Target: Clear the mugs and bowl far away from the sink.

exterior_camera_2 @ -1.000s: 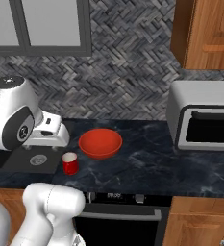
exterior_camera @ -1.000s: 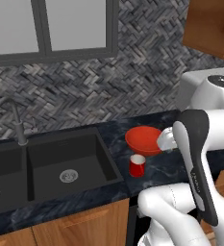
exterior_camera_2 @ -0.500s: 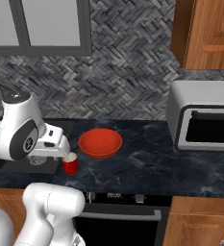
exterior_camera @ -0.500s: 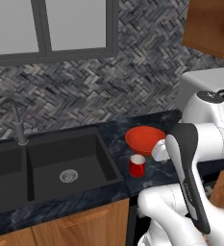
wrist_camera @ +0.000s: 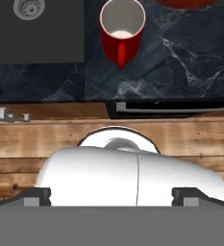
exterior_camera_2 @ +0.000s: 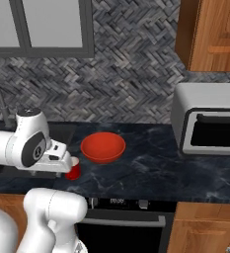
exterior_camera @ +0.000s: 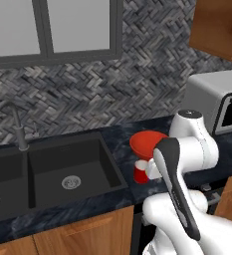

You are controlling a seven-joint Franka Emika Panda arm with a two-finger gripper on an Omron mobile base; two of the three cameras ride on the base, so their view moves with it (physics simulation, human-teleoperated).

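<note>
While my pincer [wrist_camera: 113, 195] stands with its jaws spread wide and nothing between them, it hangs over the counter's front edge, just short of the red mug [wrist_camera: 122, 29]; the mug sits upright on the dark marbled counter [exterior_camera_2: 151, 170], just beside the right rim of the black sink [exterior_camera: 67, 167], its handle turned toward the front edge; its inside is pale and looks empty.

Behind it, a little further from the basin and apart from it, lies the red-orange bowl [exterior_camera_2: 102, 147], wide, shallow and glossy. I judge both pieces stiff, glazed and slippery, light enough for one lift, yet liable to chip if knocked against stone; the mug I would take across its rim or round its straight wall, jaws clear of the handle; the bowl offers only its thin lip, so one finger should go inside and one outside.

Further out, a grey faucet [exterior_camera: 17, 127] rises behind the sink; herringbone tile [exterior_camera_2: 111, 84] covers the wall; a boxy silver oven [exterior_camera_2: 208, 121] stands at the far right end, with open stone in front of it for both pieces.
</note>
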